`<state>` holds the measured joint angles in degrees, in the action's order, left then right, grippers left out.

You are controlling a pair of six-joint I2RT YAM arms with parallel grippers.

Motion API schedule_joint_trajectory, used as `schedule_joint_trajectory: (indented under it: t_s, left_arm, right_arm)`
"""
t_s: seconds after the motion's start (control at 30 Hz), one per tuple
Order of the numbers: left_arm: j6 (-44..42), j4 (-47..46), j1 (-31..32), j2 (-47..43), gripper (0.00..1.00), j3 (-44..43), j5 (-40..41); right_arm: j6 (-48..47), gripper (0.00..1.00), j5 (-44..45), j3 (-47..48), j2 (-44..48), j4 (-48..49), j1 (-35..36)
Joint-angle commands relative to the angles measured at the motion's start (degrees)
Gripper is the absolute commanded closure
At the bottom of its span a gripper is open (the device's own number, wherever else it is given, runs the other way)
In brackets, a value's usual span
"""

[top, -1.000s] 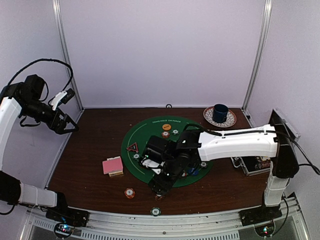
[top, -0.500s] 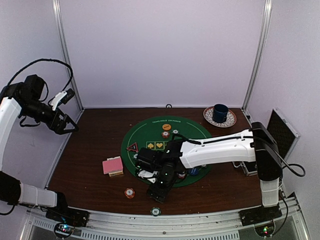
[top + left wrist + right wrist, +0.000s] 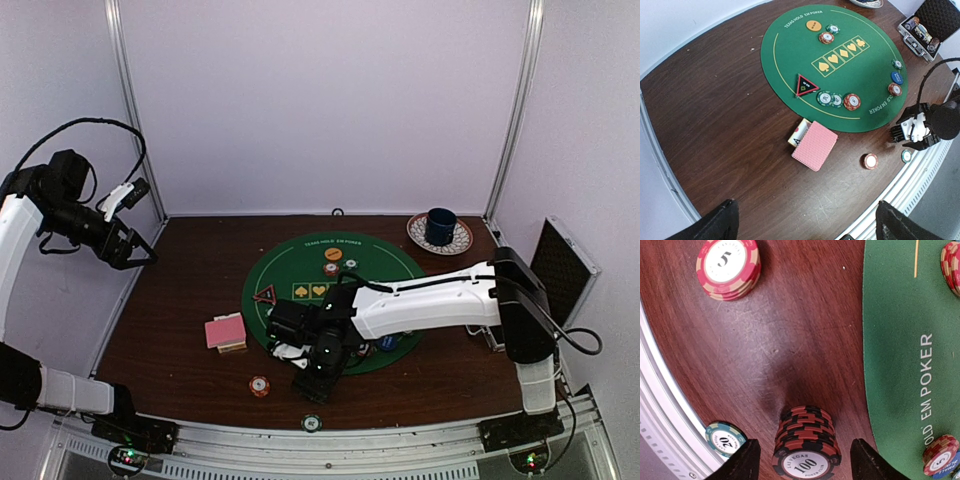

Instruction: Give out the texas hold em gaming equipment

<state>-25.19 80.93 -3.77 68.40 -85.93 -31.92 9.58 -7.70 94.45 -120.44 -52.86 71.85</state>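
Green chip point(image 3: 725, 438), perhaps on the rail point(image 3: 655, 440), beside dark stack point(image 3: 806, 442)

Dark stack point(image 3: 806, 460) reads 100, red stack point(image 3: 728, 267) 5, green chip point(image 3: 725, 439) 20.

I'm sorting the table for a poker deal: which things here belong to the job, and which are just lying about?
Job: pink-backed cards, black-red chip stack, red chip stack, green chip, triangle marker, orange disc, blue disc, metal-edged case.
Lying about: dark blue cup, patterned saucer.

Right pincer point(image 3: 313, 378) has moved down — jaws narrowing around the black-red chip stack point(image 3: 806, 440).
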Motion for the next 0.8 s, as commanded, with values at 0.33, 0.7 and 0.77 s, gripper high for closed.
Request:
schedule_joint_trajectory:
  t_s: [0.33,0.7,0.77]
  left_arm:
    - [-0.6,-0.2,-0.2,-1.0,0.02,-1.3,0.1]
    - [-0.5,-0.2,-0.2,-1.1,0.03,-1.3,0.4]
    - [-0.5,-0.2,-0.2,-1.0,0.02,-1.5,0.5]
  right_arm:
    - [-0.1,0.60,0.2,0.7,0.4,0.5,-0.3]
    - [-0.3,0.80,1.3,1.0,0.8,-0.3,-0.4]
    - [-0.4,0.84,1.7,1.4,1.2,-0.9,-0.5]
